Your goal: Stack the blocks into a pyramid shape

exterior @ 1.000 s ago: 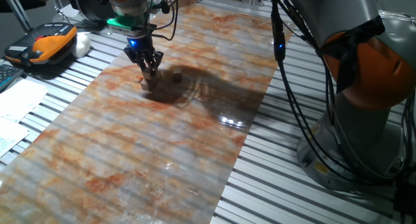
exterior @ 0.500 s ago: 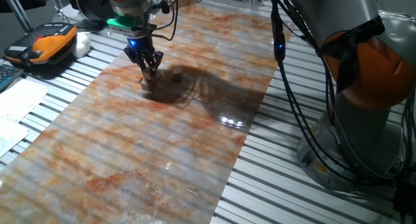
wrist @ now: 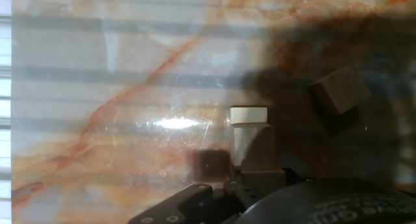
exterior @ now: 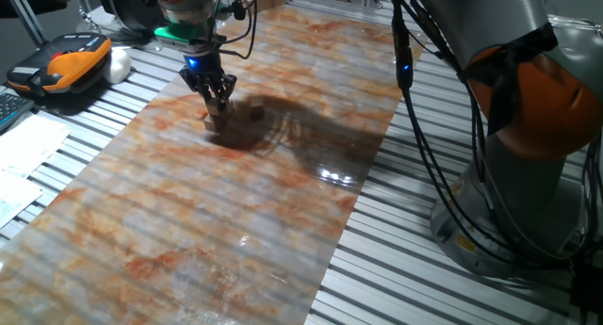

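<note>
My gripper (exterior: 220, 103) stands at the far left of the marbled mat, its fingers drawn close around a small wooden block (exterior: 220, 106). That block rests on top of a low cluster of blocks (exterior: 214, 122). In the hand view the held block (wrist: 253, 146) sits just above my fingers (wrist: 260, 180), with a brightly lit block (wrist: 249, 113) beyond it and a shadowed one (wrist: 208, 165) to its left. A single block (exterior: 255, 111) lies apart to the right of the cluster, seen tilted in the hand view (wrist: 339, 89).
The marbled mat (exterior: 236, 203) covers a slatted metal table. An orange and black device (exterior: 66, 63) and papers (exterior: 24, 155) lie off the mat to the left. The arm's base and hanging cables (exterior: 443, 155) stand at the right.
</note>
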`<move>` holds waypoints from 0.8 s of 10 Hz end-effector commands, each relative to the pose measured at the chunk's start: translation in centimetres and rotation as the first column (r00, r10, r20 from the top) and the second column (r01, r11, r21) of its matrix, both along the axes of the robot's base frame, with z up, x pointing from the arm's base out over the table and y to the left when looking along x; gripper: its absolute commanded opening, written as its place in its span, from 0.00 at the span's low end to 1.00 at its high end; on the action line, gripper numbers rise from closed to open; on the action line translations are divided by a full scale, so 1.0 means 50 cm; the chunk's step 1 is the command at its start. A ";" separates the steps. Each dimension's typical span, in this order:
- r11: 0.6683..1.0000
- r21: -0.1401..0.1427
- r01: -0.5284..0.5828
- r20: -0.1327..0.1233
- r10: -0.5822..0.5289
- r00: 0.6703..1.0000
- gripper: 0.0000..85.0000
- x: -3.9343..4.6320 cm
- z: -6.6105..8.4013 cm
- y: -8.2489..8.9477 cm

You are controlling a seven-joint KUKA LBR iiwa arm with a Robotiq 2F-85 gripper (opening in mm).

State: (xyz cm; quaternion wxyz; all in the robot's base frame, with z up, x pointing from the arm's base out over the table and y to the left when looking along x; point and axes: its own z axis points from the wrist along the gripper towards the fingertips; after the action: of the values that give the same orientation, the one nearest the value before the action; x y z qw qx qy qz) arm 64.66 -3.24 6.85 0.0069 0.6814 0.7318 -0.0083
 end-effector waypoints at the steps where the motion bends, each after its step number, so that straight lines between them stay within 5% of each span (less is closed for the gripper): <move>1: 1.000 0.000 0.000 0.000 0.000 1.000 0.00 0.000 0.000 -0.001; 8: 1.000 -0.003 0.011 -0.004 -0.011 1.000 0.00 0.001 -0.006 -0.001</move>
State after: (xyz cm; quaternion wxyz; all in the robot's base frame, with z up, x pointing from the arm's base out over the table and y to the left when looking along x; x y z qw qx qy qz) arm 64.68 -3.32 6.50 0.0063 0.6854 0.7280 -0.0110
